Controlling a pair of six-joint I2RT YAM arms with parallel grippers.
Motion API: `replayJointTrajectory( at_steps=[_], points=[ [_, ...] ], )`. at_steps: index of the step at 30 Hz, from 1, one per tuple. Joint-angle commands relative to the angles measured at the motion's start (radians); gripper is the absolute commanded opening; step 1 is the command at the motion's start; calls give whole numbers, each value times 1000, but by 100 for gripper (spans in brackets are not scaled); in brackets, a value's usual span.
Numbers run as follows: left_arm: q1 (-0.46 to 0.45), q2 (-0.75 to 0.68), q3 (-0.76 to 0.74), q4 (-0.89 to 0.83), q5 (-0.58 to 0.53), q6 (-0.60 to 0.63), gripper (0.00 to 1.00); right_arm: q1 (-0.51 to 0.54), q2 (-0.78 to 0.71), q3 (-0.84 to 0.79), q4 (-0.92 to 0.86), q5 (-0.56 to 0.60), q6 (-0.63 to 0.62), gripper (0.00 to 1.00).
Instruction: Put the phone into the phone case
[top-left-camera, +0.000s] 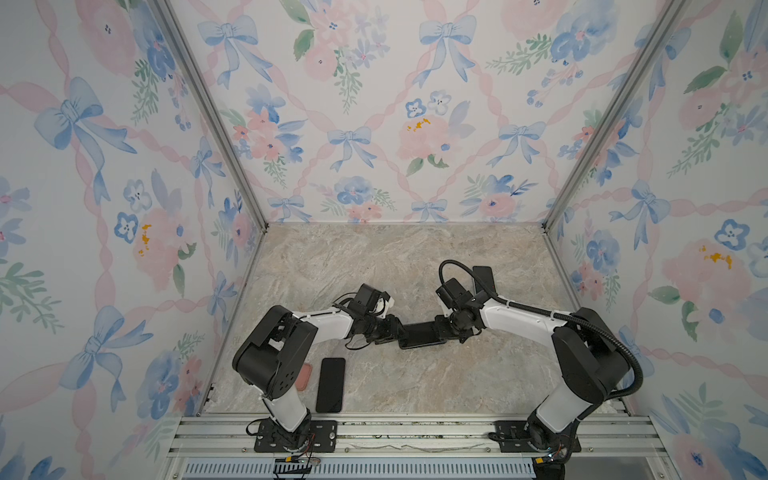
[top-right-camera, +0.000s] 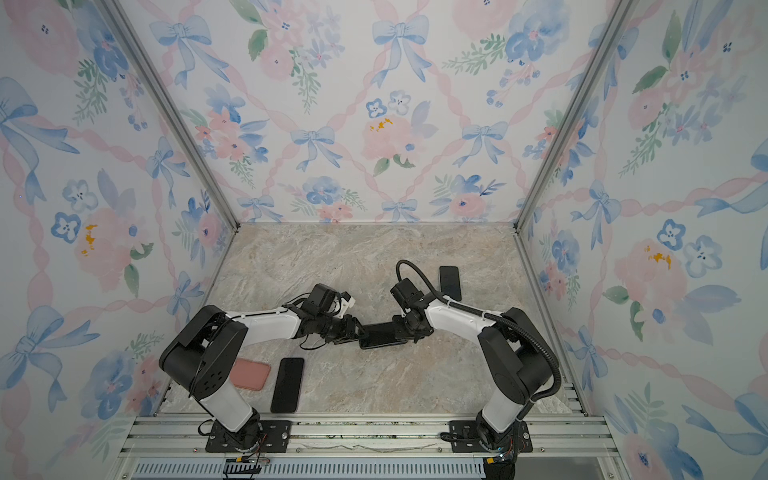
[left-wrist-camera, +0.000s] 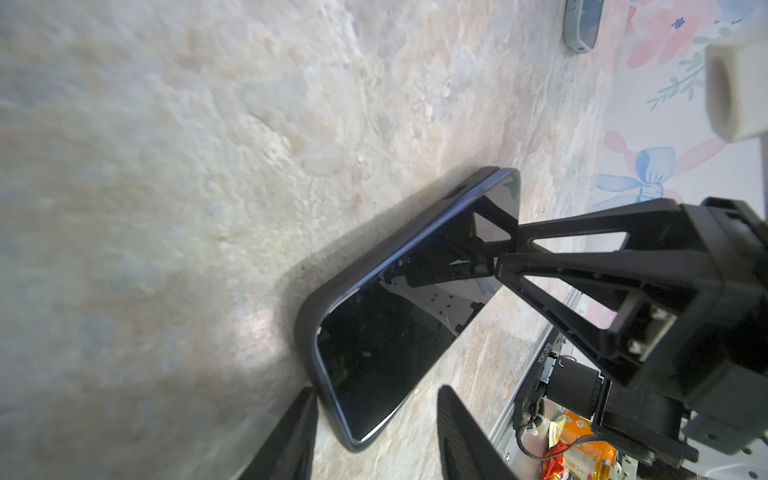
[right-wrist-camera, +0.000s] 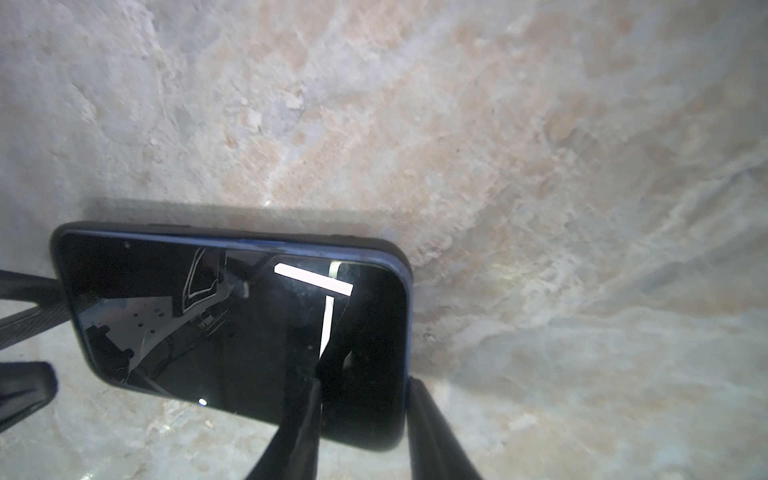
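Phone (top-left-camera: 422, 336) mid-table; second phone (top-left-camera: 331, 384), pink case (top-right-camera: 250, 374) apart.

The phone (right-wrist-camera: 249, 332) is black and blue-edged, the table (top-left-camera: 374, 257) beige-marbled, the walls (top-left-camera: 374, 104) pastel floral.

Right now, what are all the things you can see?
middle phone: one, dark screen, blue rim, table centre, in the black case
black case: one, black, around middle phone
bare phone: one, black, front left
pink case: one, pink, left of bare phone
dark slab: one, phone or case unclear, back right
table: one, marbled beige
walls: three, floral blue and pink
left claw: one, black, around middle phone's left end
right claw: one, black, at its right end
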Motion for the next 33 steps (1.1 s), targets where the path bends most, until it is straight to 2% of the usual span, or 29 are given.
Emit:
replayJointTrajectory(
  at_steps=[1,11,25,33],
  points=[
    [-7,24,23,20,18,-11,47,27,-6,-15,22,-52,8,34],
    [-13,40,32,29,24,-12,42,71,29,-52,96,-108,52,29],
    [-17,50,40,46,33,-15,40,100,84,-123,227,-196,125,25],
    [-18,52,43,53,38,-19,39,110,127,-155,280,-202,179,24]
  ],
)
